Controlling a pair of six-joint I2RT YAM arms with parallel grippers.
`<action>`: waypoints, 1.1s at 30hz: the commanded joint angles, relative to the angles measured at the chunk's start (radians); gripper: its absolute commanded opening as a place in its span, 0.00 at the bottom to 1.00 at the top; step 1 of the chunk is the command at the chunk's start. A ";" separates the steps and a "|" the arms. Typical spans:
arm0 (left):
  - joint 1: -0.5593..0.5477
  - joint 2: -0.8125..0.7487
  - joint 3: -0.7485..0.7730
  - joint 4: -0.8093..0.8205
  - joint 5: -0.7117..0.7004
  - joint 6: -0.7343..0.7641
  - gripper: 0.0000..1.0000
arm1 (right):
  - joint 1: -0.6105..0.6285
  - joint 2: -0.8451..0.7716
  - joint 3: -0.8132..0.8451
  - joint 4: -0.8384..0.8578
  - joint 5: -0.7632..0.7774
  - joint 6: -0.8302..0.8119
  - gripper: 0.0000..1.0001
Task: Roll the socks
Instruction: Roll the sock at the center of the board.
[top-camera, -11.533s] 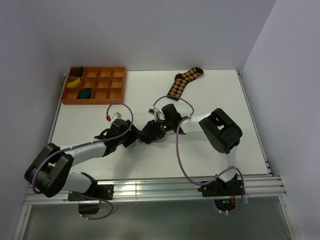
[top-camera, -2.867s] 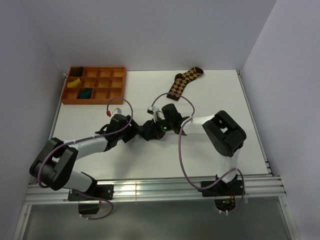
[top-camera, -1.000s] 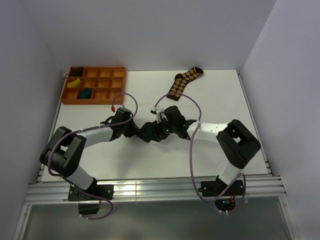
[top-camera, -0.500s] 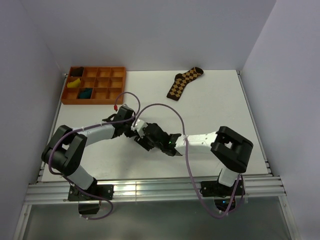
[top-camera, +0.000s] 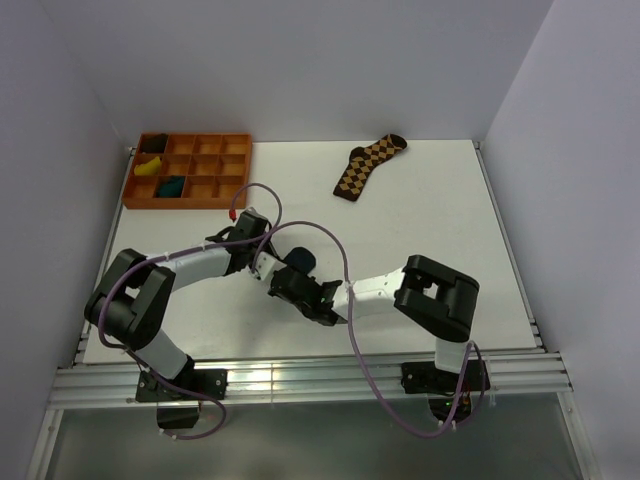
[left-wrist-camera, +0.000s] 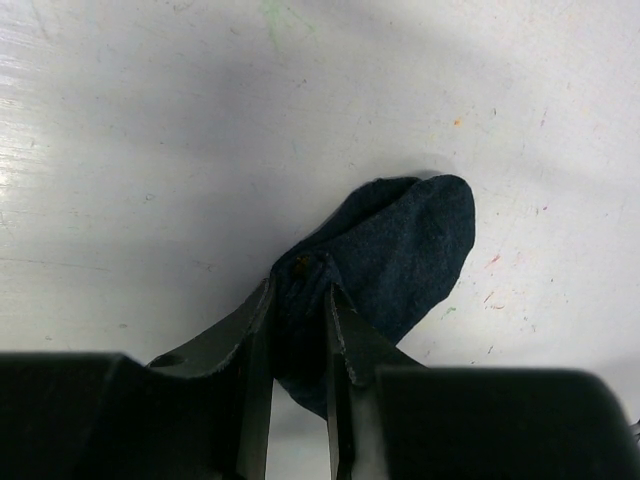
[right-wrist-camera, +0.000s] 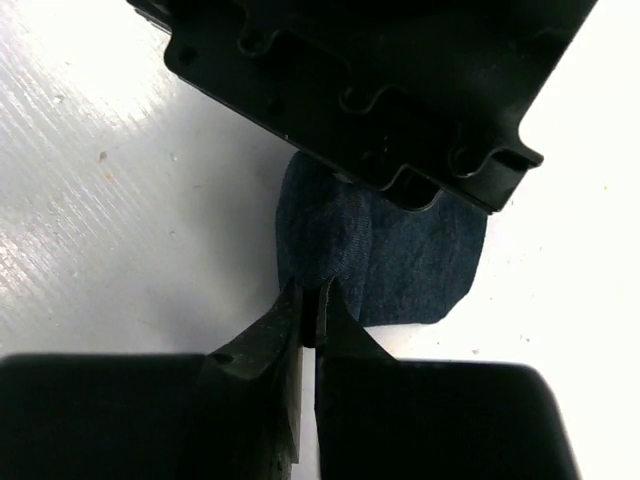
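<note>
— Where is the sock at this moment?

— The dark sock (top-camera: 298, 260) lies on the white table (top-camera: 430, 200), a little left of the middle of the top view. It sits right between my two wrists, folded into a rounded lump.

— What is your left hand doing?

— My left gripper (left-wrist-camera: 299, 292) is clamped on it. In the left wrist view, both fingers squeeze a fold of the fabric at the lower middle of the frame. The rest of the sock spreads up and to the right, flat on the table.

— And the right one?

— My right gripper (right-wrist-camera: 310, 300) is closed to a thin slit, nipping the sock's lower-left edge at the lower middle of its view. The black body of my left gripper fills the top of that frame and covers the sock's upper edge.

— Anything else on the table?

— An orange tray (top-camera: 237, 168) in the upper left, with a yellow piece (top-camera: 148, 167) and a teal piece (top-camera: 172, 186) in its left compartments. A brown-and-orange diamond-patterned sock (top-camera: 365, 165) lies at the top centre, well apart from my hands.
</note>
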 joint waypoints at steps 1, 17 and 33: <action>-0.010 0.017 0.005 -0.035 0.006 0.023 0.09 | 0.001 0.017 0.003 0.014 -0.026 0.030 0.00; 0.023 -0.207 -0.124 0.060 -0.107 -0.049 0.72 | -0.300 0.009 0.068 -0.247 -0.733 0.216 0.00; 0.053 -0.245 -0.281 0.319 0.021 -0.063 0.67 | -0.509 0.192 0.185 -0.327 -1.257 0.380 0.00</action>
